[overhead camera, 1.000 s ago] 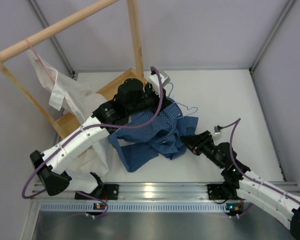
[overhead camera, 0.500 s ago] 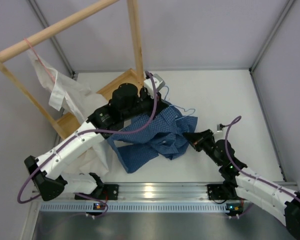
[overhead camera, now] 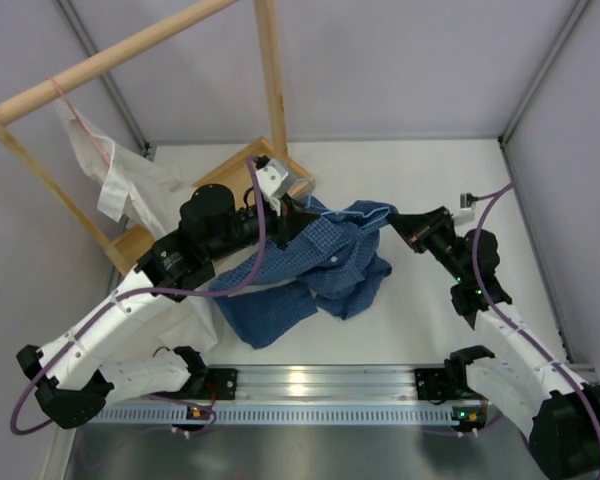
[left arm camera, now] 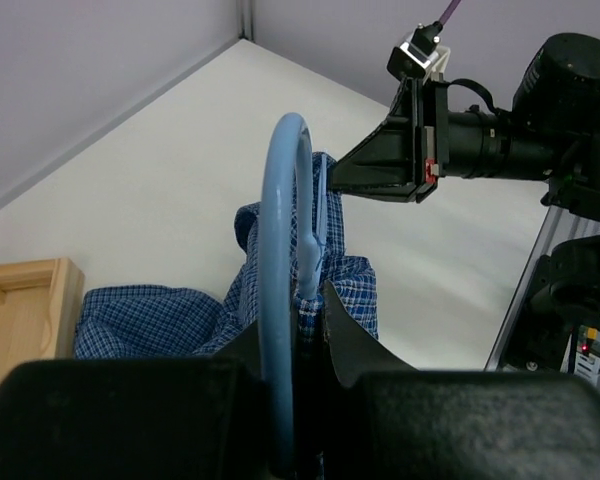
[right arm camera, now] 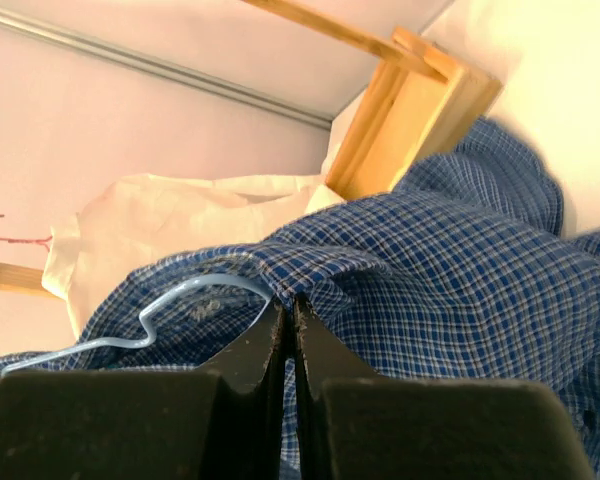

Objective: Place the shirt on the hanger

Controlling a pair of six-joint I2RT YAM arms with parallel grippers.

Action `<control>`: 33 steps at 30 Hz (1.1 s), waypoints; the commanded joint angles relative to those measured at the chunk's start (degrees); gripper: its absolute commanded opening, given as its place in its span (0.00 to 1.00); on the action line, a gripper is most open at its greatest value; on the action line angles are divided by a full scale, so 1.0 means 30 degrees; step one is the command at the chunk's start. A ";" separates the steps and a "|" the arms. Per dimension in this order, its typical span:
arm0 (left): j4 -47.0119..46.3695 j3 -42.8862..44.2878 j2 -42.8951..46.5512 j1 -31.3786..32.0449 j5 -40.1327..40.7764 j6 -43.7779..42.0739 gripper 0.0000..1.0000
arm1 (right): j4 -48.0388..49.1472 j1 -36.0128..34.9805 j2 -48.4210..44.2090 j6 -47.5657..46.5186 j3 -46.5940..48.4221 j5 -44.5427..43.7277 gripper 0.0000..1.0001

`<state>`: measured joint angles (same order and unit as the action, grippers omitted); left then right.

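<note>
Both arms have swung up and apart in the last second: the left arm point(overhead camera: 130, 300) has drawn back leftward, and the right arm point(overhead camera: 500, 330) has swept from the near side out to the far right. The shirt point(overhead camera: 330, 262), a slumped heap a moment ago, now hangs stretched between them at mid-table point(overhead camera: 430, 180), with its lower folds resting on the surface. The hanger point(left arm camera: 277, 190) has risen with it, its wire in plain view near the cloth's upper edge. The left gripper point(overhead camera: 283, 200) is clenched on the hanger's wire. The right gripper point(right arm camera: 286, 303) is pinched tight on the shirt's edge. I judge the cloth is being opened so it can seat over the hanger's shoulders.
</note>
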<state>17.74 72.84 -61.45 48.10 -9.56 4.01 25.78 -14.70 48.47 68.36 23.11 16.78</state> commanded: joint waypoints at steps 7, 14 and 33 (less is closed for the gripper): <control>0.0649 0.0739 0.0943 -0.0036 0.2043 -0.0516 0.00 | -0.3493 0.1325 0.1157 -0.6052 0.6586 0.0414 0.00; 0.0797 0.1968 -0.0373 -0.0036 0.5174 0.0795 0.00 | -0.5193 0.0478 0.1573 -0.8195 1.0370 0.3283 0.00; -0.8402 0.3320 -0.3628 -0.3929 -0.3105 0.4172 0.00 | -1.0155 -0.4622 -0.4460 -1.1322 0.4628 0.0560 0.36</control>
<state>3.86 83.96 -73.65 39.88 -8.38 14.46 2.39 -28.73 41.54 40.66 35.40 19.33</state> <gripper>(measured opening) 0.093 0.273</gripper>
